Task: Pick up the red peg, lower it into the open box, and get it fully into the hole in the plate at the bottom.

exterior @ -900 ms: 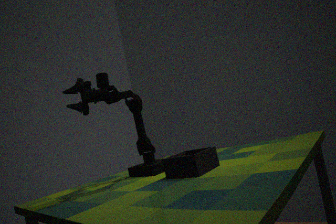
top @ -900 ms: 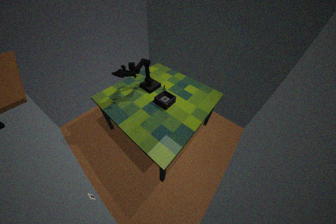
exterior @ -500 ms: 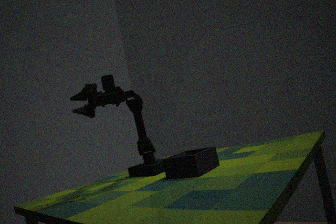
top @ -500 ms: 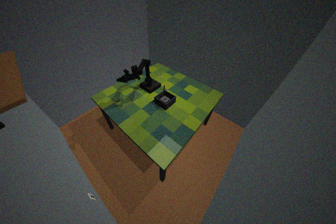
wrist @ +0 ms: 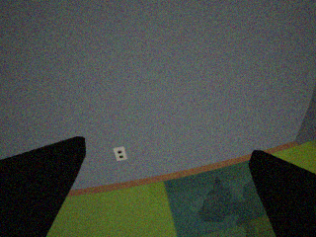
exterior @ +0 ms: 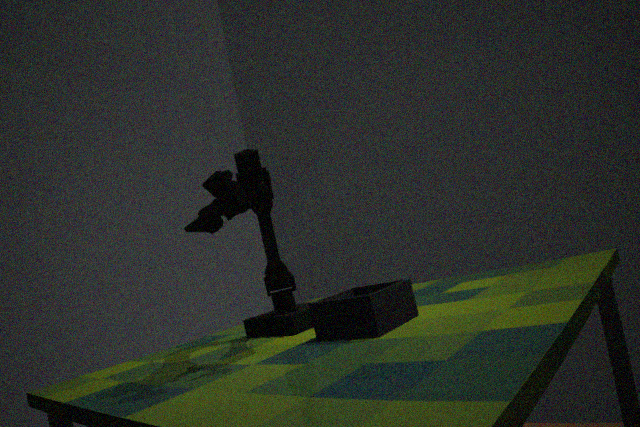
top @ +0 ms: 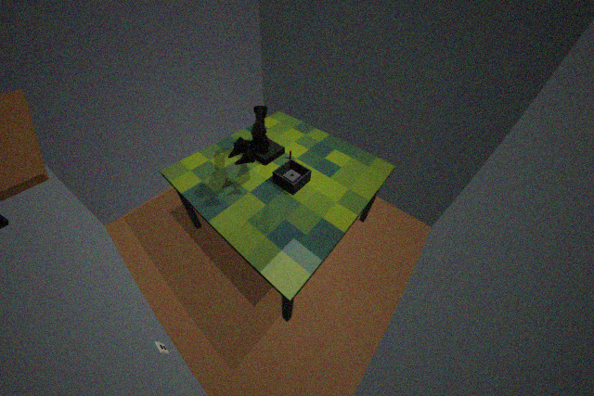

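Okay, so biggest thing first: the worktop (top: pixel 288 219) (exterior: pixel 465 370) (wrist: pixel 114 212) is a green patchwork, and the arm (top: pixel 259 129) (exterior: pixel 268 236) stands towards its far corner in the top view. The open box (top: pixel 283 184) (exterior: pixel 343 319) sits just beside the arm's base, closer to the middle. The gripper (top: pixel 233 159) (exterior: pixel 194 207) (wrist: pixel 170 153) hangs in the air on the left-corner side, spread wide with nothing in it. Down in the box there's the plate (top: pixel 295 175) with its hole. Smallest is the red peg (top: pixel 290 154), which looks upright just beyond the box, on the far-corner side; can't tell if it touches the box wall. I'd say the job is still at the reaching stage. Personally I'd swing the gripper round towards the right corner while it's high, keep those fingers apart, line up straight over the peg, then drop slowly and only squeeze once it's centred between them. Watch the box rim, since a finger could clip it or knock the peg over. As for where the peg is from the gripper: well apart, off towards the right corner and past the arm's base, and the wrist view doesn't show it at all.
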